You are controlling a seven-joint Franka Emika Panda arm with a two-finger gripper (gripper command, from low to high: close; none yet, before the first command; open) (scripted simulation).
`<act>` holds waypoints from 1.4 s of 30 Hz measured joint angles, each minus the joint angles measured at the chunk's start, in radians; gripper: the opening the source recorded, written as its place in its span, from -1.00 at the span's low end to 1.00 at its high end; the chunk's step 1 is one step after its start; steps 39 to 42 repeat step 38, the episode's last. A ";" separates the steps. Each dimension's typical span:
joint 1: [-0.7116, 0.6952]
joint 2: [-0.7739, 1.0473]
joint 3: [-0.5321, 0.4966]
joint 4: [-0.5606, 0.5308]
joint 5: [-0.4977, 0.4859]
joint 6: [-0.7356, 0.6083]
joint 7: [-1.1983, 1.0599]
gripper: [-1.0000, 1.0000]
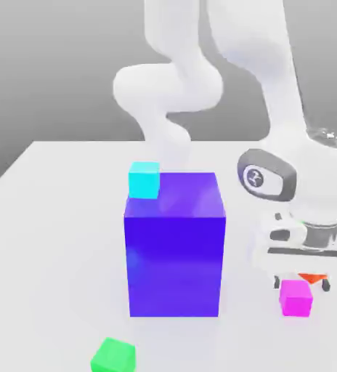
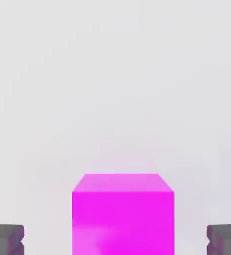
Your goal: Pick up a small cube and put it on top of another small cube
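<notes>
Now, step in hand: lining up for the pick, by my judgement; no cube is gripped.
Gripper (image 1: 301, 282): at the exterior view's right, low in the frame, pointing down, its two fingers wide apart with nothing clamped between them.
Magenta cube (image 1: 295, 299): lower right of the exterior view, flat and upright by the fingertips; in the hand view it lies across the span between the fingers, with a gap on either side. It looks like the one to pick.
Cyan cube (image 1: 144, 180): upper left of centre in the exterior view, at the left edge of the large blue block's (image 1: 175, 265) top.
Green cube (image 1: 114, 356): lower left of the exterior view, turned at an angle, partly cut off by the frame.
Orange-red patch (image 1: 313, 277): just behind the magenta cube; what it belongs to, I cannot tell.
Next move: centre the fingers over the magenta cube, lower if needed, then close on opposite sides and lift.
Stacking target: cyan or green, unsettled by the task's wording; either way, the carry should clear the blue block.
</notes>
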 joint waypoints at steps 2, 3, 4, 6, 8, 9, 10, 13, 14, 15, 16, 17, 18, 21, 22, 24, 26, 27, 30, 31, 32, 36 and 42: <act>0.019 0.017 -0.022 0.004 -0.018 0.012 0.014 -1.00; 0.019 0.017 -0.022 0.004 -0.018 0.012 0.014 -1.00; 0.019 0.017 -0.022 0.004 -0.018 0.013 0.014 -1.00; 0.018 0.017 -0.022 0.004 -0.019 0.014 0.015 -1.00; 0.018 0.017 -0.022 0.004 -0.019 0.014 0.015 -1.00; 0.001 -0.001 0.000 0.000 0.000 0.002 0.000 -1.00; -0.020 -0.022 0.026 -0.006 0.025 -0.013 -0.019 -1.00; -0.084 -0.095 0.108 -0.027 0.113 -0.063 -0.085 -1.00; -0.100 -0.121 0.132 -0.034 0.146 -0.080 -0.111 -1.00; -0.115 -0.146 0.153 -0.041 0.179 -0.097 -0.136 -1.00; -0.126 -0.171 0.171 -0.048 0.211 -0.114 -0.160 -1.00; -0.141 -0.185 0.179 -0.036 0.239 -0.129 -0.181 -1.00; -0.164 -0.194 0.173 -0.014 0.265 -0.146 -0.200 -1.00; -0.258 -0.205 0.117 0.061 0.335 -0.202 -0.249 -1.00; -0.289 -0.206 0.093 0.079 0.350 -0.218 -0.260 -1.00; -0.347 -0.208 0.047 0.108 0.379 -0.247 -0.280 -1.00; -0.403 -0.211 0.003 0.132 0.406 -0.273 -0.299 -1.00; -0.430 -0.213 -0.018 0.143 0.420 -0.285 -0.309 -1.00; -0.500 -0.179 -0.094 0.171 0.422 -0.301 -0.307 -1.00; -0.514 -0.141 -0.121 0.184 0.411 -0.282 -0.298 -1.00; -0.518 -0.104 -0.138 0.191 0.399 -0.256 -0.288 -1.00; -0.513 -0.042 -0.160 0.198 0.379 -0.205 -0.273 1.00; -0.513 -0.042 -0.160 0.198 0.379 -0.205 -0.273 1.00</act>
